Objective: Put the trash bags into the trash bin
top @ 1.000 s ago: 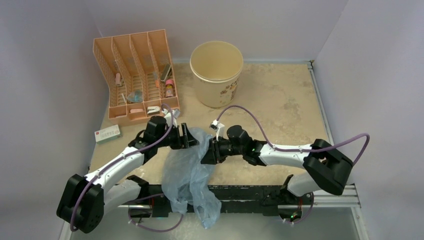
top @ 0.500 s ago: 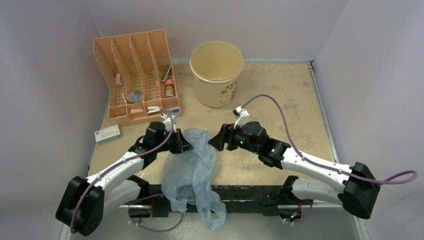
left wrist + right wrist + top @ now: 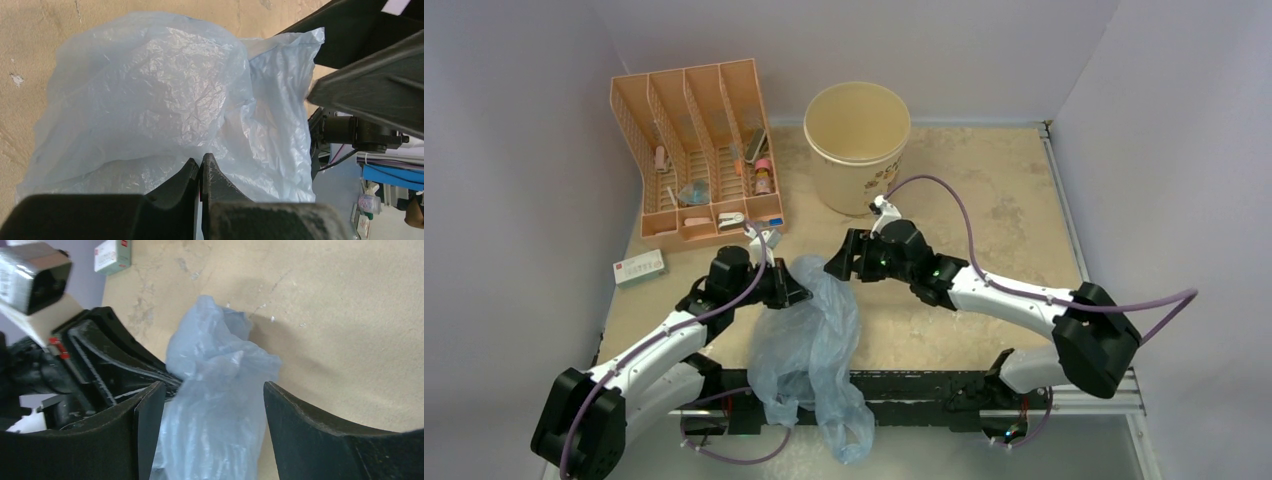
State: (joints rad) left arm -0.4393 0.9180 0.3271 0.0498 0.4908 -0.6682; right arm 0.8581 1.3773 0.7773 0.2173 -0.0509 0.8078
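The light-blue trash bag (image 3: 809, 340) lies crumpled on the table's near side, its lower end hanging over the front rail. My left gripper (image 3: 796, 288) is shut on the bag's upper left edge; in the left wrist view its jaws (image 3: 201, 159) are pressed together against the plastic (image 3: 150, 90). My right gripper (image 3: 836, 268) hovers open at the bag's upper right. The right wrist view shows a bunched fold of the bag (image 3: 215, 365) between that gripper's (image 3: 212, 387) wide-spread fingers. The cream trash bin (image 3: 857, 145) stands upright at the back, open mouth up, apart from both grippers.
An orange slotted organizer rack (image 3: 694, 150) with small items stands at the back left. A small white box (image 3: 639, 267) lies at the left table edge, left of my left arm. Walls close in on the left, back and right.
The left gripper has shut on the bag's upper left edge. The right gripper has opened, let go of the bag and shifted up towards the bin, its arm swinging out.
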